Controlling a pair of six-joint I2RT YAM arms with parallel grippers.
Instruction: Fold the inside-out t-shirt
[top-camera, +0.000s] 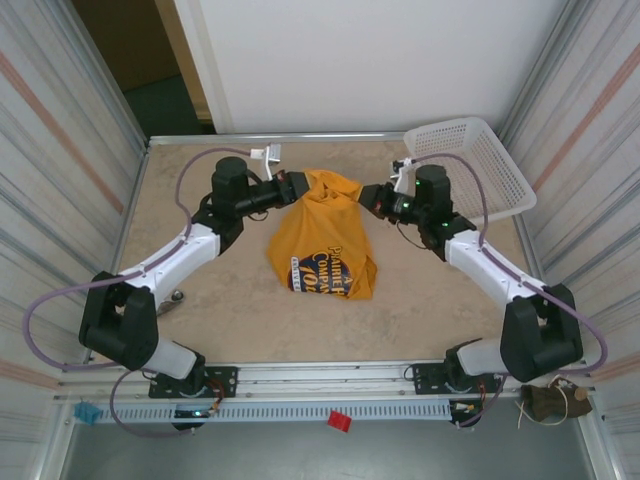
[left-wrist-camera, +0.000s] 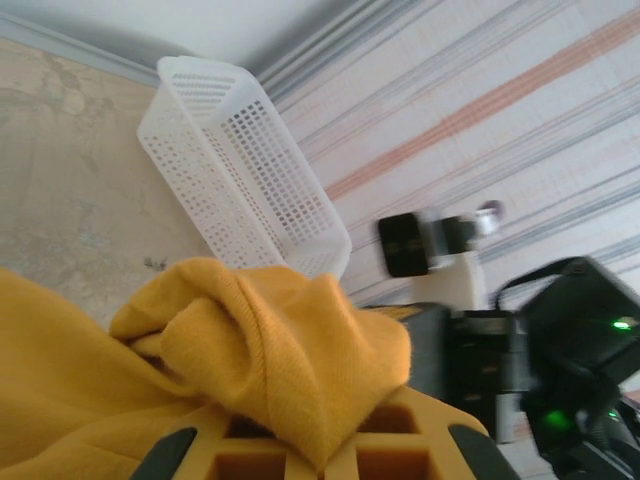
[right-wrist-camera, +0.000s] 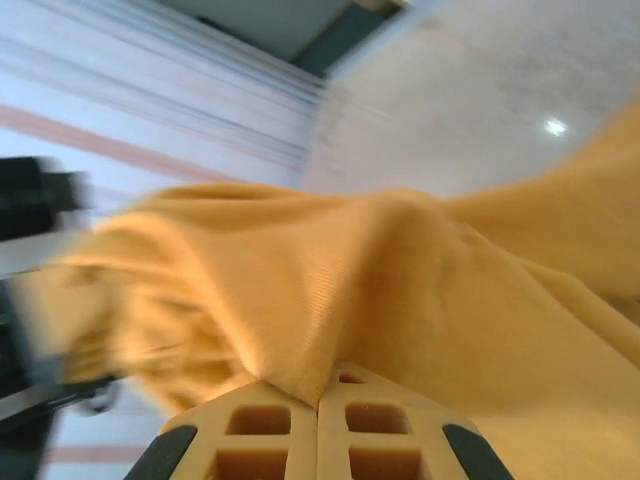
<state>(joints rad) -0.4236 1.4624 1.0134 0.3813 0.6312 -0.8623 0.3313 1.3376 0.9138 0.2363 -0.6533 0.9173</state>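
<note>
The inside-out t-shirt (top-camera: 322, 240) is mustard yellow and hangs bunched over the middle of the table, with dark printed lettering on its lower part. My left gripper (top-camera: 297, 187) is shut on its upper left edge. In the left wrist view a fold of the t-shirt (left-wrist-camera: 290, 350) is pinched between the closed fingers (left-wrist-camera: 320, 452). My right gripper (top-camera: 372, 198) is shut on the upper right edge. In the right wrist view the t-shirt (right-wrist-camera: 360, 290) runs into the closed fingers (right-wrist-camera: 318, 415). The cloth is stretched between the two grippers.
A white perforated basket (top-camera: 480, 165) stands at the table's back right corner, also seen as the basket (left-wrist-camera: 235, 160) beyond the cloth. Striped walls close in both sides. The tabletop (top-camera: 200, 320) is beige.
</note>
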